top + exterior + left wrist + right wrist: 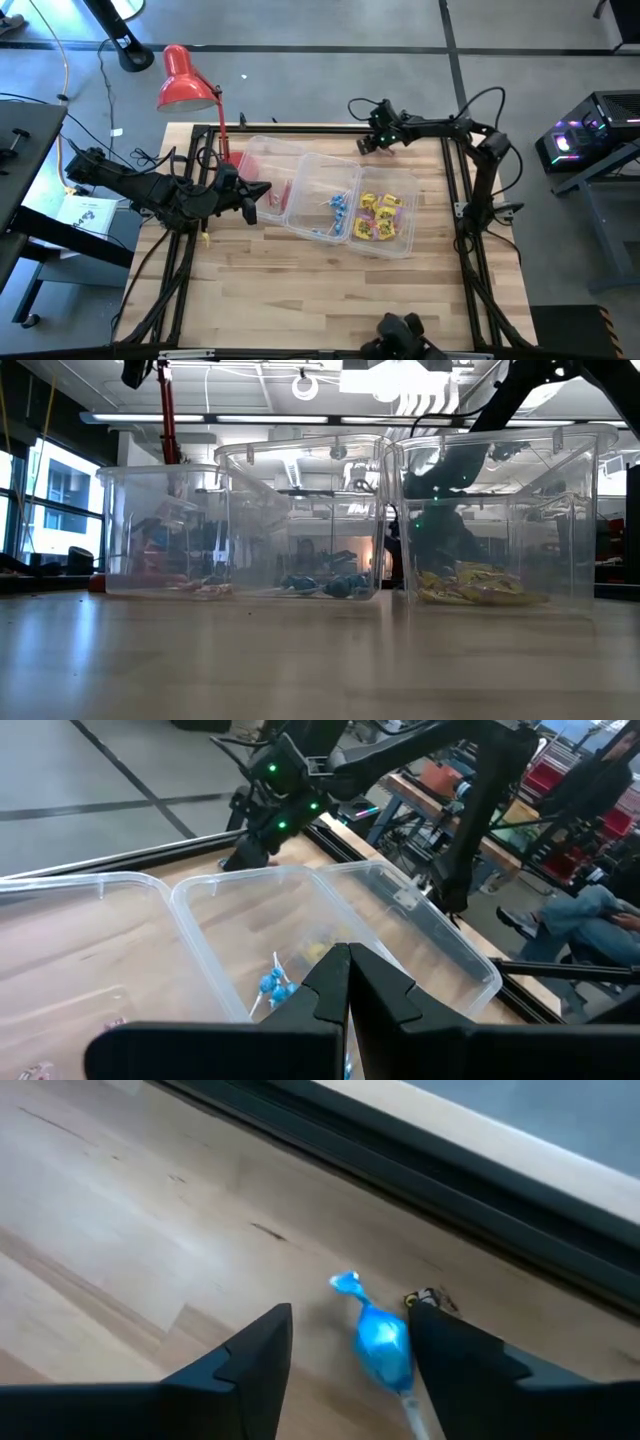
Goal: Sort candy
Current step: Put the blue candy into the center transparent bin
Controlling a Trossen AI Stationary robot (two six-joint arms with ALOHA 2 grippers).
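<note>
Right claw open wide, holding nothing. Blue-wrapped candy on a thin stick lies on wooden bench between its fingers. Left claw shut, empty.

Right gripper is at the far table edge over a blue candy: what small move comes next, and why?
Probably lower and close. The right gripper stands open with a blue-wrapped candy lying on the bare table between its fingers, not yet gripped and outside the bins. The left gripper waits shut by the left bin.

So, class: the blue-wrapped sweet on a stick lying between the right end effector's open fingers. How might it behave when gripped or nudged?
The blue-wrapped sweet looks small, so probably light. Its rounded head may roll or pivot around the thin stick if nudged. The shiny wrapper could slip between the right end effector's fingers.
</note>
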